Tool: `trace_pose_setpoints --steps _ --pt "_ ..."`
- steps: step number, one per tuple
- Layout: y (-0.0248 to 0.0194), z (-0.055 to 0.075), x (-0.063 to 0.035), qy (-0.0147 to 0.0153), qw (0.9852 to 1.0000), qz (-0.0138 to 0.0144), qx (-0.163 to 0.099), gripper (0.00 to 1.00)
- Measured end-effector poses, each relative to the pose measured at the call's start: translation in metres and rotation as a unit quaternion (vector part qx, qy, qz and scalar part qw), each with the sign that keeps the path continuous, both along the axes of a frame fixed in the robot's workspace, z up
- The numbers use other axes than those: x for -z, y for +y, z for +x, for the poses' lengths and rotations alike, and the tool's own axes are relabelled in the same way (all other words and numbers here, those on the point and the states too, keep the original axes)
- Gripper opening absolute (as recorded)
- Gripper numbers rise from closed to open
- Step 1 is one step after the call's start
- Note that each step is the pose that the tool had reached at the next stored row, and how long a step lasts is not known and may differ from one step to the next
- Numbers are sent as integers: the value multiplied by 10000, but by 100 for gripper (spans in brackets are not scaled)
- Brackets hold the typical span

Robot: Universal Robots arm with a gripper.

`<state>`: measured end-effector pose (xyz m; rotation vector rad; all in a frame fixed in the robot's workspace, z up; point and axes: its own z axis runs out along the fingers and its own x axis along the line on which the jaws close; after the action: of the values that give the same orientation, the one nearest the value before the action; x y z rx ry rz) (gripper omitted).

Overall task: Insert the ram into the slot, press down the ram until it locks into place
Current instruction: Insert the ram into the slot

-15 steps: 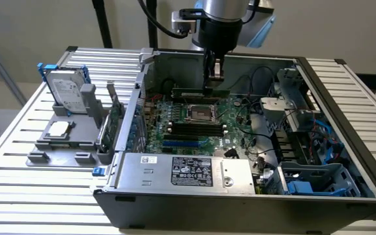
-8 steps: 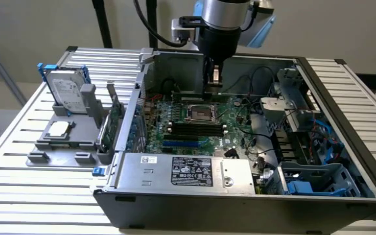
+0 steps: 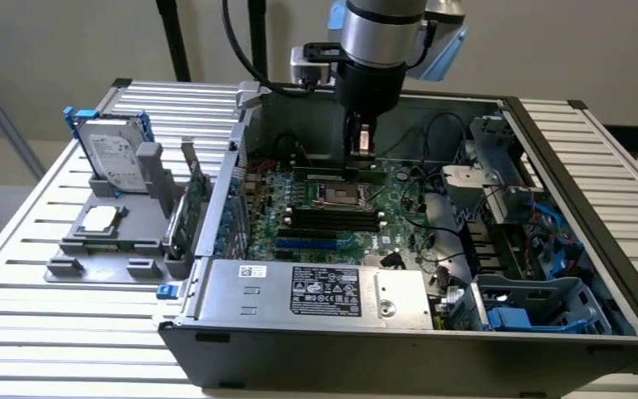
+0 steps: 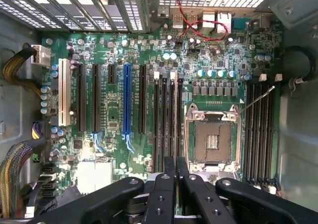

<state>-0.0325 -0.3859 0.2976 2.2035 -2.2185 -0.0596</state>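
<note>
claw (image 3: pixel 360 151) pinched closed, can't tell if it's gripping anything, down inside open pc case (image 3: pixel 296 357), black memory slots (image 4: pixel 164 119) on motherboard (image 4: pixel 114 110) close by

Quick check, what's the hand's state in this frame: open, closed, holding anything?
Hand: closed above the motherboard; whether anything thin is pinched in it cannot be told.
</note>
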Motion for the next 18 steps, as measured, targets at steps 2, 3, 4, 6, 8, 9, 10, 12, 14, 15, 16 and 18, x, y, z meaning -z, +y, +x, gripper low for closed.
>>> trace_pose_setpoints --steps 2,3,4,6,8,9,10,12,14,15,16,18 --pt "-24 0 34 0 10000 -1 7 13" --pt "-36 0 51 0 10000 -1 10 13" --pt "-46 0 70 0 10000 0 14 13" --pt "-67 0 100 0 10000 -2 26 13" --pt "-84 0 128 -1 10000 -3 38 13" --pt "-91 0 142 -1 10000 -7 43 13" --pt "-96 0 156 -1 10000 -11 48 13" --pt "-102 0 188 -1 10000 -23 56 13" --pt "-105 0 217 -1 10000 -41 62 13" --pt "-106 1 232 -1 10000 -49 64 13" --pt "-106 1 247 -1 10000 -59 68 13" --pt "-106 0 276 -1 9999 -80 75 13"
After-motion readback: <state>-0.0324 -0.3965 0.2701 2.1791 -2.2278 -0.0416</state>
